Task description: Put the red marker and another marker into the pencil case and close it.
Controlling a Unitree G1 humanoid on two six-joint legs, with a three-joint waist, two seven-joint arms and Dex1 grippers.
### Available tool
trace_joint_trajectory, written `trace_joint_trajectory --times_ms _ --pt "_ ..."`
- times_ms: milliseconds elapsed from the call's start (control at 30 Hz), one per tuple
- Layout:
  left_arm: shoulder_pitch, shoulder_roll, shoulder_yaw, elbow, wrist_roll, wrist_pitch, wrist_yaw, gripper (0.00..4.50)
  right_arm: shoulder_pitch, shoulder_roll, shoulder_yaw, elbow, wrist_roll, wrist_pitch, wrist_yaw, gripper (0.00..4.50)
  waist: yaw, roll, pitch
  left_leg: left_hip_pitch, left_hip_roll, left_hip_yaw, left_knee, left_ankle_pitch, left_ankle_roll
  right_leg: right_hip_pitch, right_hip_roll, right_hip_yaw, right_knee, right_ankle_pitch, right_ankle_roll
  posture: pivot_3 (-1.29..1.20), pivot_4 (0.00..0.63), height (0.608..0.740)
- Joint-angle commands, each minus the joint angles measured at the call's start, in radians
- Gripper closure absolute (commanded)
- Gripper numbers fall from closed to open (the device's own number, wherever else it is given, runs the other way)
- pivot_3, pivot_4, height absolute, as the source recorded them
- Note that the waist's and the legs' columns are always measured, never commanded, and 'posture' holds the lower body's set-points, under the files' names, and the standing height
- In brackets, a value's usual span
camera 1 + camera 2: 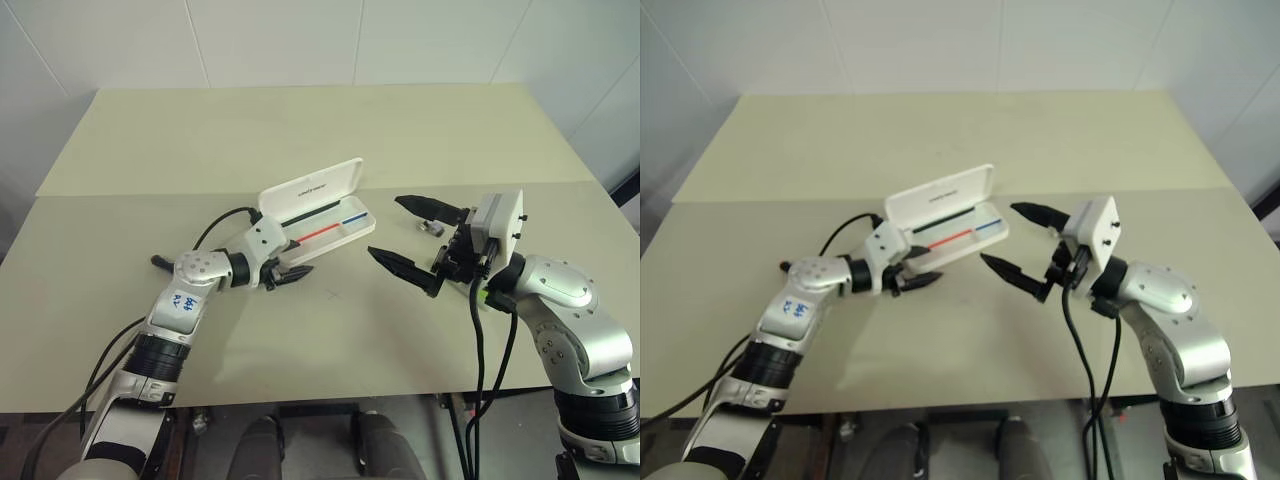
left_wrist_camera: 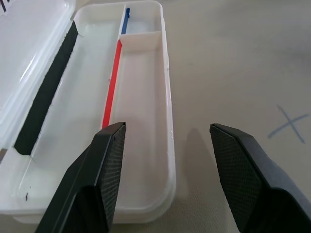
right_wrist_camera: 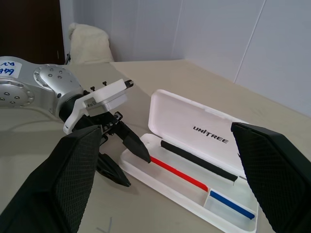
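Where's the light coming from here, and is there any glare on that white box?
Left eye view: soft, blurry-edged shadows on the table below the left hand suggest diffuse overhead light. Left wrist view: a faint finger shadow lies beside the pencil case, and its lid has a bright sheen. Right wrist view: the lid is evenly lit, with no glare over the lettering.

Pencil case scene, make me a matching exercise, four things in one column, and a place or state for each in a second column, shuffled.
Things:
1. pencil case
2. left gripper
3. right gripper
4. pen cross on the table

Places or states:
A. jaws open, at the near end of the case
B. drawn beside the case
C. lid up, no marker in the tray
D. jaws wide open, above the table, holding nothing

Pairs: 1-C, 2-A, 3-D, 4-B
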Motion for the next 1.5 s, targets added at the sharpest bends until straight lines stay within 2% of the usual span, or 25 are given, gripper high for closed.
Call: trace_joint_trajectory --times_ms 33,133,333,367,633,867,1233,1500 --pt "-0.021 0.010 -0.003 0.007 0.012 0.003 -0.006 1.58 -0.013 0.002 -0.012 -0.027 0.010 -0.009 -0.008 0.00 0.001 0.000 0.000 0.000 0.000 0.000 0.000 0.000 0.000 0.000 0.000 0.000 0.000 0.000 0.000 0.00 0.150 0.740" --pt "-0.027 0.018 -0.008 0.022 0.024 0.010 -0.011 2.16 -0.019 0.003 -0.014 -0.021 0.008 -0.014 -0.012 0.00 0.000 0.000 0.000 0.000 0.000 0.000 0.000 0.000 0.000 0.000 0.000 0.000 0.000 0.000 0.000 0.00 0.150 0.740" --pt "-0.039 0.033 -0.022 0.020 0.040 0.031 -0.023 4.26 -0.029 0.003 -0.016 -0.014 0.007 -0.017 -0.016 0.00 0.000 0.000 0.000 0.000 0.000 0.000 0.000 0.000 0.000 0.000 0.000 0.000 0.000 0.000 0.000 0.00 0.150 0.740" --pt "-0.042 0.039 -0.027 0.019 0.043 0.032 -0.030 4.48 -0.031 0.003 -0.017 -0.012 0.007 -0.017 -0.016 0.00 0.001 0.000 0.000 0.000 0.000 0.000 0.000 0.000 0.000 0.000 0.000 0.000 0.000 0.000 0.000 0.00 0.150 0.740" --pt "-0.050 0.079 -0.048 -0.043 0.001 0.070 -0.139 4.48 -0.038 -0.003 -0.019 0.001 0.007 -0.017 -0.009 0.00 -0.002 0.000 0.000 0.001 0.000 0.000 0.000 0.001 0.001 0.000 0.001 0.000 0.001 0.001 -0.001 0.00 0.150 0.740" --pt "-0.035 0.129 -0.057 -0.155 -0.028 0.094 -0.249 4.48 0.014 -0.064 -0.059 -0.005 0.035 0.011 0.040 0.00 0.002 0.000 0.000 -0.001 0.000 0.000 -0.001 0.000 0.001 -0.001 0.001 0.000 -0.002 0.001 -0.001 0.00 0.150 0.740" --pt "0.012 0.145 -0.092 -0.312 -0.048 0.187 -0.289 4.48 0.188 -0.207 -0.162 0.015 0.053 -0.002 0.171 0.00 0.001 -0.001 0.000 -0.001 0.000 0.000 0.000 0.000 0.001 -0.001 0.001 0.001 -0.001 0.001 -0.001 0.00 0.150 0.740" --pt "0.062 0.169 -0.129 -0.365 -0.053 0.214 -0.314 4.48 0.204 -0.214 -0.177 -0.017 0.061 0.007 0.162 0.00 0.000 -0.001 0.001 0.000 0.000 0.001 0.000 0.000 0.001 0.000 0.001 0.003 0.000 0.001 -0.001 0.00 0.150 0.740"
